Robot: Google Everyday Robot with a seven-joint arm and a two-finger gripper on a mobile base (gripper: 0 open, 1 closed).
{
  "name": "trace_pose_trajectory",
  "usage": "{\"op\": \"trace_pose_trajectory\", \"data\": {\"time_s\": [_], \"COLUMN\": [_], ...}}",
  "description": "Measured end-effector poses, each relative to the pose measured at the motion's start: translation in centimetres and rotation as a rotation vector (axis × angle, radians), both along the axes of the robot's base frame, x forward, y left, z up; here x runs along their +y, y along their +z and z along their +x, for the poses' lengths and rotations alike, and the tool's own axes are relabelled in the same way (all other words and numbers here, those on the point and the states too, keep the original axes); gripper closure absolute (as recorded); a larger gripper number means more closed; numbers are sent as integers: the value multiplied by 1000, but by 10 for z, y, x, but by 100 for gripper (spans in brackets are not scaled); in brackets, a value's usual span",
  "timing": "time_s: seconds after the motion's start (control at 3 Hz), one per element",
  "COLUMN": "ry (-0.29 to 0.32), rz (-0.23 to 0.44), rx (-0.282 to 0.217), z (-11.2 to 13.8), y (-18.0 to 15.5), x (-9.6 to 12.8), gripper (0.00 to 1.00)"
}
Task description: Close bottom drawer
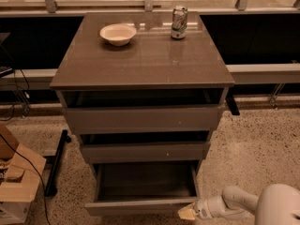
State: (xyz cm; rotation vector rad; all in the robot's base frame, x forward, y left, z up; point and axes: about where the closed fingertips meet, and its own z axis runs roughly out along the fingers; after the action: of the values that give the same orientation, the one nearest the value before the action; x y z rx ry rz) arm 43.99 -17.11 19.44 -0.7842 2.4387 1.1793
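Observation:
The bottom drawer (pixel 140 206) of the grey-brown cabinet is pulled far out, showing its dark empty inside. Its plain flat front runs along the lower edge of the camera view. My gripper (pixel 187 213) comes in from the lower right on a white arm (pixel 234 203). Its pale tip is at the right end of the drawer's front, touching it or very close to it. The middle drawer (pixel 145 151) and the wide top drawer (pixel 140 118) above are also partly open.
A white bowl (pixel 117 33) and a drink can (pixel 179 22) stand on the cabinet top (pixel 140 60). Cardboard boxes (pixel 18 182) and a cable lie on the speckled floor at the left. A dark bar (pixel 58 161) lies beside the cabinet's left side. A window ledge runs behind.

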Motion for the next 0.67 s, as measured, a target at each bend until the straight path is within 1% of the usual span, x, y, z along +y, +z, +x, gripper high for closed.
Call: {"op": "trace_pose_trajectory", "data": {"time_s": [0.33, 0.67], "ry": [-48, -78], "rz": [8, 29], "rx": [-91, -177], "z": [16, 43], "y": [-2, -4], "x": [10, 25], "gripper": [100, 98]}}
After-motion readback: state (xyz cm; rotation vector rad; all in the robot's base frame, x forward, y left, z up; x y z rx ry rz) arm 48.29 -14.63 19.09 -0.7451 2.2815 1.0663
